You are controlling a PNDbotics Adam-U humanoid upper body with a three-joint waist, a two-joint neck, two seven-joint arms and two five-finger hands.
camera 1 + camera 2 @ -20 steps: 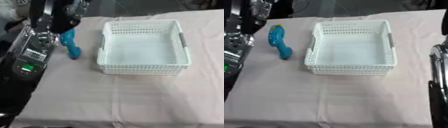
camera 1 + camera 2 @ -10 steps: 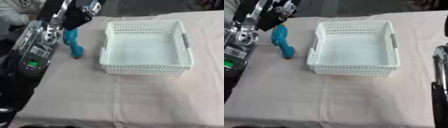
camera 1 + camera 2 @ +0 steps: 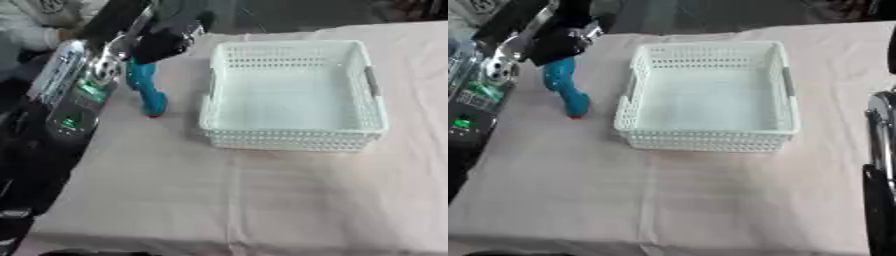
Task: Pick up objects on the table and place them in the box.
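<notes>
The left robot hand (image 3: 566, 40) comes in from the upper left and sits over the top end of a teal object (image 3: 564, 87) that lies on the surface (image 3: 262, 200), just left of the white basket (image 3: 291, 95). The hand's dark fingers look bent down around the object's upper end, but whether they actually clasp it or only hover on it cannot be told. The teal object is long and slightly curved, its lower end pointing toward the near side, with a small reddish tip; it lies just beside the basket's left wall without touching it. The basket is a perforated rectangular box with 2 grey handles on its sides, standing upright on the pale pink cloth. At the right edge of the right eye view, a black and silver part of the right arm (image 3: 879, 175) shows; its hand is out of sight.
</notes>
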